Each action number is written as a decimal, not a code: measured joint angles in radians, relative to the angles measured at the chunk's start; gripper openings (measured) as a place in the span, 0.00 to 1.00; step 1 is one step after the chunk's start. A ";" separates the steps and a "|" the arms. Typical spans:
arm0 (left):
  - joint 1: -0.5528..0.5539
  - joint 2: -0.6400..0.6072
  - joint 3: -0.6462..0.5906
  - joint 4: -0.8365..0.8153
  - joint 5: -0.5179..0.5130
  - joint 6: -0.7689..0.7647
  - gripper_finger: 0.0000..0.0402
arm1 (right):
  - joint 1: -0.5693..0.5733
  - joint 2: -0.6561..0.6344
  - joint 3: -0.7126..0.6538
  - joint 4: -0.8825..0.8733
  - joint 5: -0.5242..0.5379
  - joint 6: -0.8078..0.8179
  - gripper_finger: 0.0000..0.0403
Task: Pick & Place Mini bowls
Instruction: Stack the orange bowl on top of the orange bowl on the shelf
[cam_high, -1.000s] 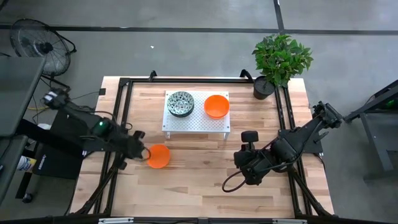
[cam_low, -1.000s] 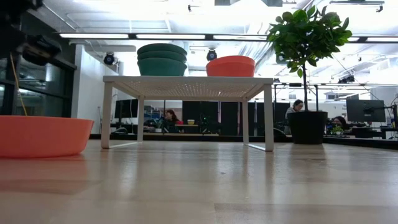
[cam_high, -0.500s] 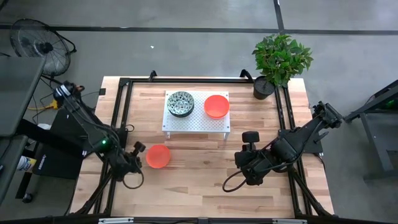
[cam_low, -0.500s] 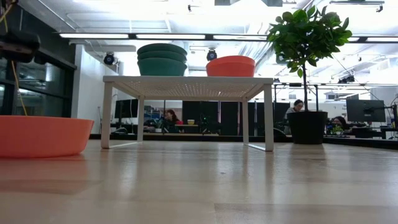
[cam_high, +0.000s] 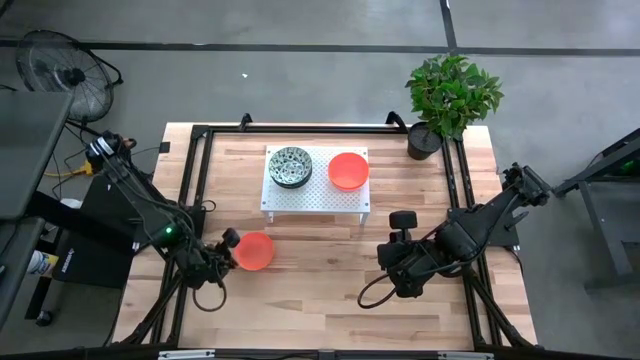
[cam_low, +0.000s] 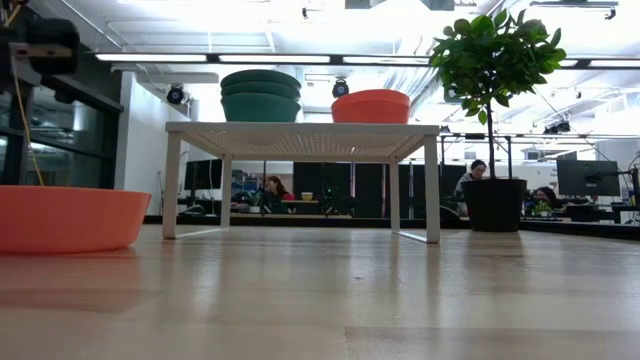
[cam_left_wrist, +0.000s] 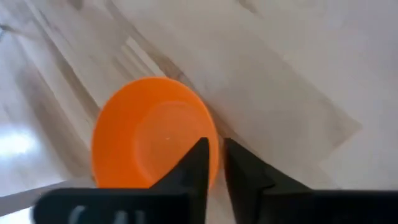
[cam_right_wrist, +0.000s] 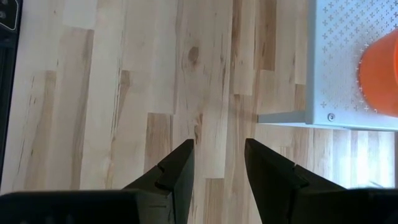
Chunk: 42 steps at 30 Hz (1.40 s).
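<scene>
Nearest, at lower left of the high view, the left gripper (cam_high: 228, 243) has its jaws slightly open at the rim of one orange bowl (cam_high: 254, 251) on the table (cam_high: 320, 290), the right gripper (cam_high: 397, 250) waits jaws apart at lower right, and farther back the white rack (cam_high: 316, 196) already carries the stacked speckled bowls (cam_high: 290, 166) and another orange bowl (cam_high: 348, 170).

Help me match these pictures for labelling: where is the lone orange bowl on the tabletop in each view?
High view: orange bowl, lower left, by the left gripper.
Low view: far left edge.
Left wrist view: centre-left, fingers at its rim.
Right wrist view: not in it.
Shared landmark: white perforated stand.
</scene>
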 joint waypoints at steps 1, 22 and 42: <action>0.000 0.002 0.000 0.000 -0.014 0.009 0.13 | 0.000 0.000 0.000 0.000 0.000 0.000 0.32; 0.131 0.242 0.000 0.020 0.058 0.178 0.30 | 0.000 0.000 0.000 0.000 0.011 -0.002 0.32; 0.177 0.265 0.056 0.082 0.138 0.244 0.01 | 0.000 0.000 0.000 0.001 -0.123 0.004 0.32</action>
